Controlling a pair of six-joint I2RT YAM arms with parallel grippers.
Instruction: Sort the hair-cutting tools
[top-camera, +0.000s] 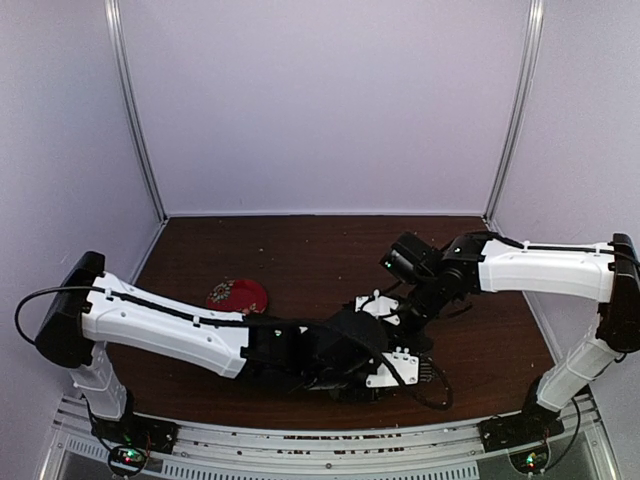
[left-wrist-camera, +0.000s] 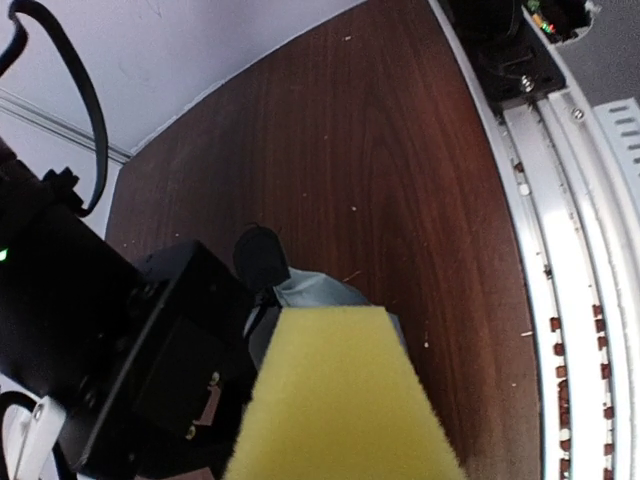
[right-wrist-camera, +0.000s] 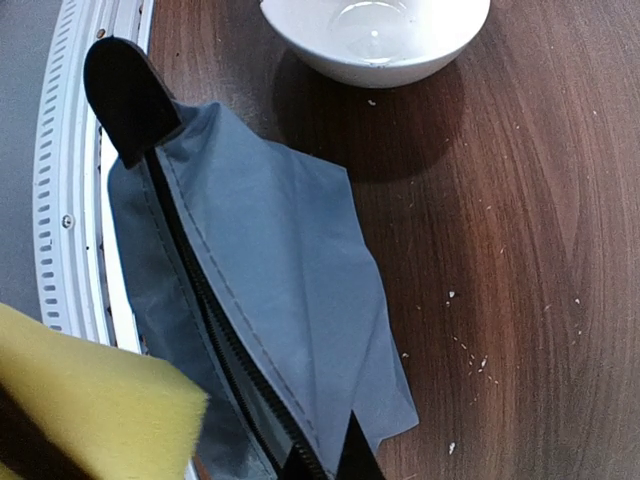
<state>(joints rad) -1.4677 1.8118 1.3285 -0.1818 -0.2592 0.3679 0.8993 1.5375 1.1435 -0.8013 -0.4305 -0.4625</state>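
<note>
No scissors, comb or clipper shows in any view. A grey-blue zip pouch (right-wrist-camera: 270, 260) with a black end tab (right-wrist-camera: 125, 95) is held up close to the table's near rail. My right gripper (right-wrist-camera: 330, 462) is shut on the pouch's edge beside the zipper; in the top view it (top-camera: 392, 328) reaches down at table centre. My left gripper (top-camera: 400, 372) is just in front of it. In the left wrist view a yellow foam block (left-wrist-camera: 340, 400) is held in my left gripper above the pouch (left-wrist-camera: 315, 290) and covers the jaws. The foam also shows in the right wrist view (right-wrist-camera: 90, 400).
A white bowl (right-wrist-camera: 380, 35) stands just beyond the pouch. A red patterned plate (top-camera: 237, 295) lies left of centre. The slotted metal rail (left-wrist-camera: 575, 260) runs along the near table edge. The right arm's black body (left-wrist-camera: 90, 330) is close to my left wrist.
</note>
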